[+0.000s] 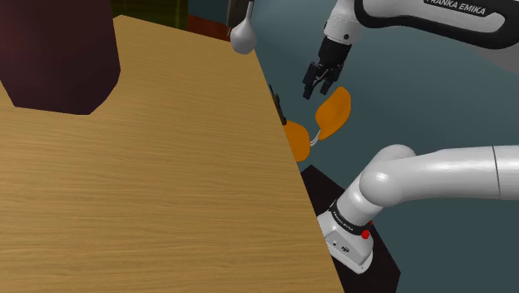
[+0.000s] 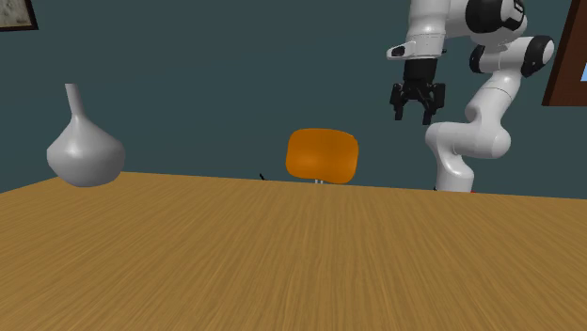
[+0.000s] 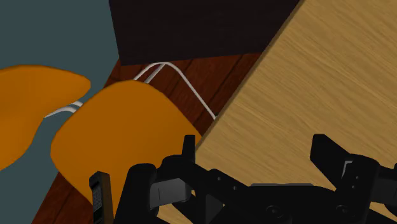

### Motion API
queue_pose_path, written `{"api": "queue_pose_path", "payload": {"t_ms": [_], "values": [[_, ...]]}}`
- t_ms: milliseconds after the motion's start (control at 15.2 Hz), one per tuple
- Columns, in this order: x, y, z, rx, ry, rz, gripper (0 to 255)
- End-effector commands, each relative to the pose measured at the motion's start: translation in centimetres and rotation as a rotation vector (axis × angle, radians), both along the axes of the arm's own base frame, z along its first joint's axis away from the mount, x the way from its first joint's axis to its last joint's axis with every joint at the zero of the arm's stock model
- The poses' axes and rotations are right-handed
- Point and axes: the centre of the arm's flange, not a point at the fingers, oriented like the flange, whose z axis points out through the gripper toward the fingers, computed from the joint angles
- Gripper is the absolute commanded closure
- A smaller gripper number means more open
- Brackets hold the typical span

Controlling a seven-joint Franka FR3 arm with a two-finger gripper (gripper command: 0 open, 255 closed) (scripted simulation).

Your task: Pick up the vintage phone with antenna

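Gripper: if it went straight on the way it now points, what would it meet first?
Probably the wooden table near its edge: in the wrist view, bare wood lies between the open fingers of the gripper. The phone lies aside of that line; depth is unclear.

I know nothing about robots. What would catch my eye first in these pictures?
The bright orange chair stands out at the wooden table's far edge in the second exterior view, with the white arm's black gripper hanging open in the air up to its right. A grey long-necked vase stands at that view's left, and the wrist view shows a small black phone with a keypad next to the chair.
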Motion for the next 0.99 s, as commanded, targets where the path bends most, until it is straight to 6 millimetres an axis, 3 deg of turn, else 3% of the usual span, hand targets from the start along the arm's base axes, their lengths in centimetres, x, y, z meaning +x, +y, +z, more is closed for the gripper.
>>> {"api": "queue_pose_path", "payload": {"t_ms": [0,462,924], "values": [[0.0,0.0,0.0,0.000,0.000,0.000,0],[2.9,-7.3,-4.3,0.008,-0.056,0.144,0],[7.0,-14.2,-8.5,0.016,-0.111,0.287,0]]}}
